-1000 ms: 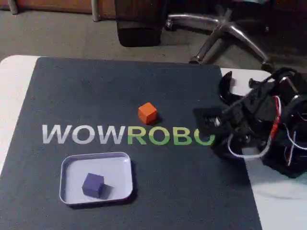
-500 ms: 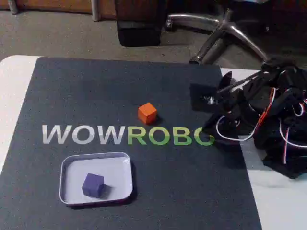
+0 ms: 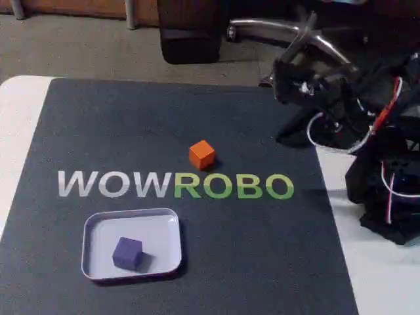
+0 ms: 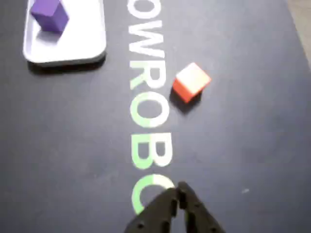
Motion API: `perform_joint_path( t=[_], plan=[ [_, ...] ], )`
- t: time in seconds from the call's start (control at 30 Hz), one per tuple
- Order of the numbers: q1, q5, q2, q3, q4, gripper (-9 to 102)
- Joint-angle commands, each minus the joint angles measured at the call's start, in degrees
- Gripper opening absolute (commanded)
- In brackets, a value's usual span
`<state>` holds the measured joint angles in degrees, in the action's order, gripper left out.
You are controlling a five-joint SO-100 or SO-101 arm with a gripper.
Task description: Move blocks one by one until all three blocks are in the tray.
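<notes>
An orange block (image 3: 201, 155) sits alone on the black mat, just above the lettering; the wrist view shows the orange block (image 4: 191, 82) well ahead of the fingers. A purple block (image 3: 127, 253) lies inside the tray (image 3: 161, 231) at the mat's near left, and in the wrist view the purple block (image 4: 49, 13) and the tray (image 4: 82, 43) sit at the top left. My gripper (image 3: 285, 84) hangs raised over the mat's far right edge, away from both blocks. In the wrist view my gripper (image 4: 179, 193) has its tips together with nothing held.
The black mat (image 3: 131, 125) carries WOWROBO lettering (image 3: 174, 186) and lies on a white table (image 3: 20, 111). The arm's base and loose wires (image 3: 387, 190) crowd the right side. A chair base (image 3: 308, 36) stands on the floor behind.
The arm has lifted from low over the mat's right edge to higher and farther back. Both blocks and the tray stay put.
</notes>
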<state>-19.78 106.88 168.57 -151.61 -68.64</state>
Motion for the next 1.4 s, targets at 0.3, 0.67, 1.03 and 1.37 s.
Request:
perform_joint_path(
  t=[0.3,0.67,1.03,1.37],
  plan=[
    [-1.4,3.0,-52.5,45.5,1.2,-7],
    [-8.0,27.8,-67.2,49.7,7.1,-5],
    [-8.6,44.4,-72.9,51.2,6.9,-5],
    [-7.7,48.3,-64.8,40.6,6.2,-2]
  ],
)
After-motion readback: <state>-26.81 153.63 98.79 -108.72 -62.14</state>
